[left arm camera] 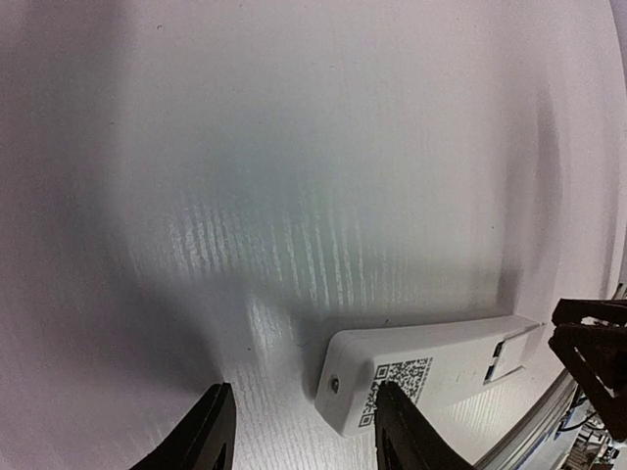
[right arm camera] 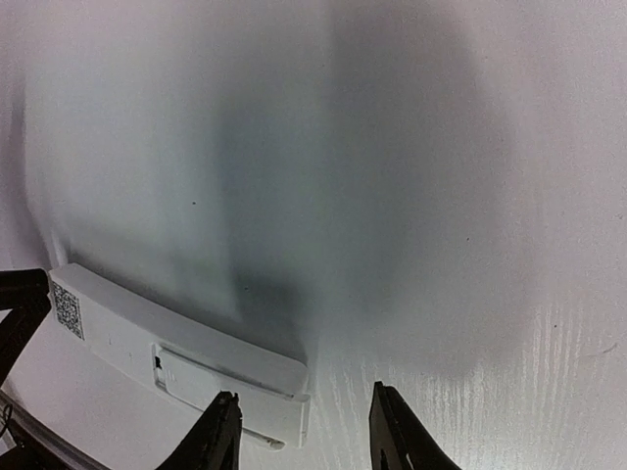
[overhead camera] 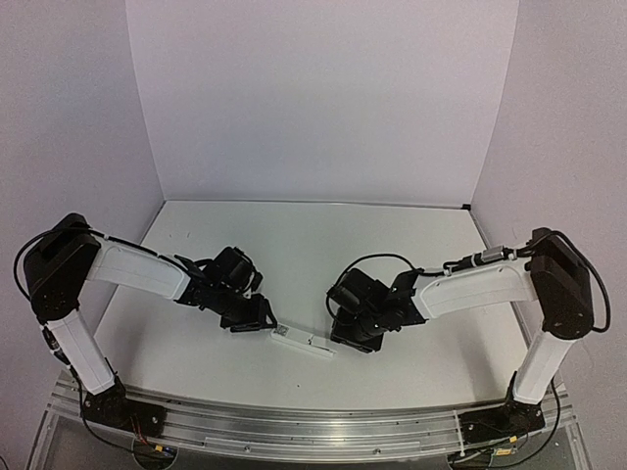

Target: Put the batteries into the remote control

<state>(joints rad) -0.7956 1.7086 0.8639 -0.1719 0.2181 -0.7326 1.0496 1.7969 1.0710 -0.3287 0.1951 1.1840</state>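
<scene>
Top view: remote control lies flat on the counter, near the front edge, between the two arms. Left pincer sits just beside one end and right pincer just beside the other. We see no batteries anywhere here.

Left wrist: left pincer is released, with its fingers spread and nothing held. The remote control is back-side up, QR label facing us. Its near end pokes partly into the gap, close against one finger. The battery door is at the far end. We can't tell whether it's seated or partly slid. The front rail runs right alongside the remote.

Right wrist: right pincer is also released and empty. The remote control runs off to the left, with the door end nearest and a corner just inside the finger gap. No cells in this view either.

Risks as we judge them:
- The remote lies loose on a smooth counter, so an off-centre finger contact could spin or skate it towards the rail.
- The pincers work opposite ends of one short body, so they could clash.
- Closing on a corner rather than the flat sides could squirt the remote out.
- With no batteries in sight, loading can't go ahead until they're found.
</scene>
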